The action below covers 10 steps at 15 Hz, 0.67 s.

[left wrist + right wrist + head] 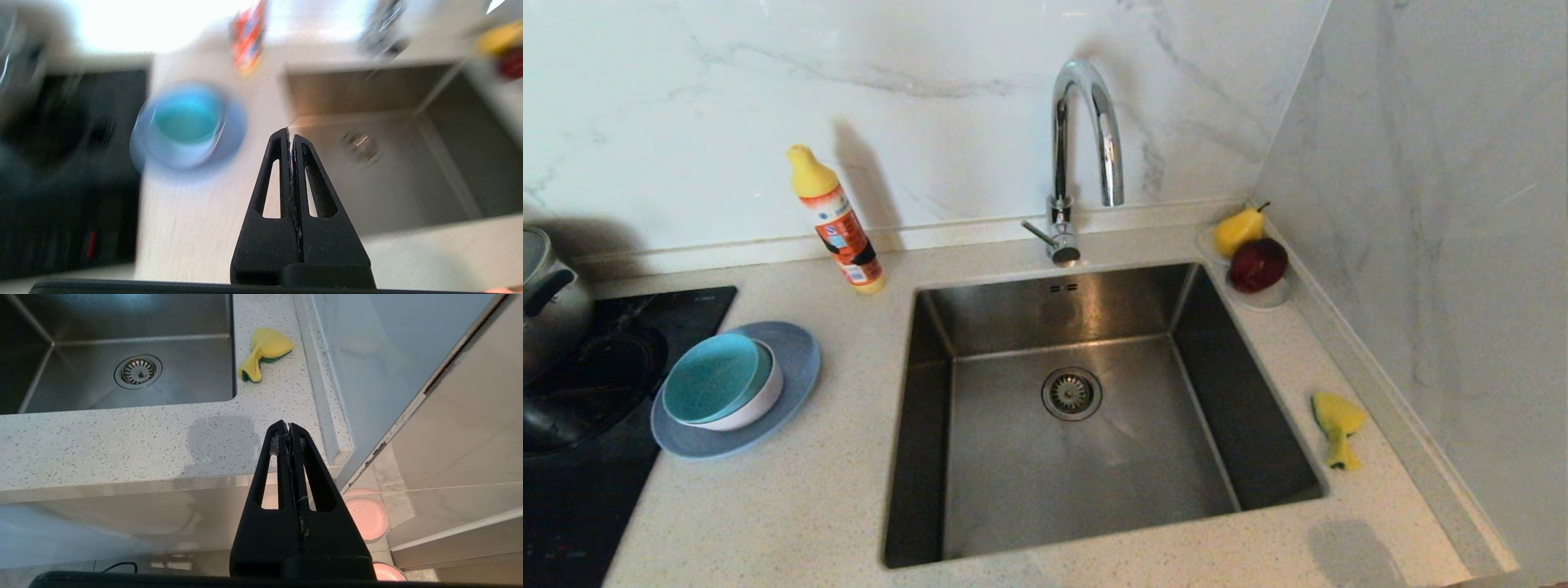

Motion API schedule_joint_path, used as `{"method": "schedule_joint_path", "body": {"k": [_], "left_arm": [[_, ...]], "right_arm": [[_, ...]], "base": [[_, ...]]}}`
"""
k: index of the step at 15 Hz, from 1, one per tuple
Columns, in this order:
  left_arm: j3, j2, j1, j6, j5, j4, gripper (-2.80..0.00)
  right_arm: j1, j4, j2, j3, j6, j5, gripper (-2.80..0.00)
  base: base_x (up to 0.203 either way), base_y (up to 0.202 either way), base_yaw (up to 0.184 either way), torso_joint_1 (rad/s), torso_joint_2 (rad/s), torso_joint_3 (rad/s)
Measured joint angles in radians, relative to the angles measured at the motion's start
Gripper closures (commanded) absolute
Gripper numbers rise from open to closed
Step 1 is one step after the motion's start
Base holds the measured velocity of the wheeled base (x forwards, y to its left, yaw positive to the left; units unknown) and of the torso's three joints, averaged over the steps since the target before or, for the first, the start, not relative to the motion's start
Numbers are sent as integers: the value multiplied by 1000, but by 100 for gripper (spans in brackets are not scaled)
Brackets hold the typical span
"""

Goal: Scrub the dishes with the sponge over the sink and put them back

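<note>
A teal bowl sits on a wide blue-grey plate on the counter left of the sink. The yellow sponge, with its pinched waist, lies on the counter right of the basin. Neither gripper shows in the head view. In the left wrist view, my left gripper is shut and empty, held in the air in front of the counter, in line with the strip between the bowl and the sink. My right gripper is shut and empty, parked low before the counter's front right corner, with the sponge well beyond it.
An orange detergent bottle stands behind the dishes. The tap rises behind the basin. A saucer with a pear and an apple fills the back right corner. A black hob with a pot is at the left. A marble wall closes the right side.
</note>
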Motion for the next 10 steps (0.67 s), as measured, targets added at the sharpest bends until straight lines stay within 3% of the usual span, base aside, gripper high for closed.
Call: {"method": "schedule_joint_path", "body": {"k": [2, 6, 10], "left_arm": [[192, -153, 12, -38, 60, -25, 0], [469, -352, 20, -71, 34, -60, 0], [574, -402, 19, 12, -20, -92, 0]], "right_arm": [[0, 0, 0, 0, 0, 0, 0], [0, 0, 0, 0, -1, 0, 0], [0, 0, 0, 0, -2, 0, 0]], "base": [[0, 0, 0, 0, 0, 0], [0, 0, 0, 0, 0, 0], [0, 0, 0, 0, 0, 0]]}}
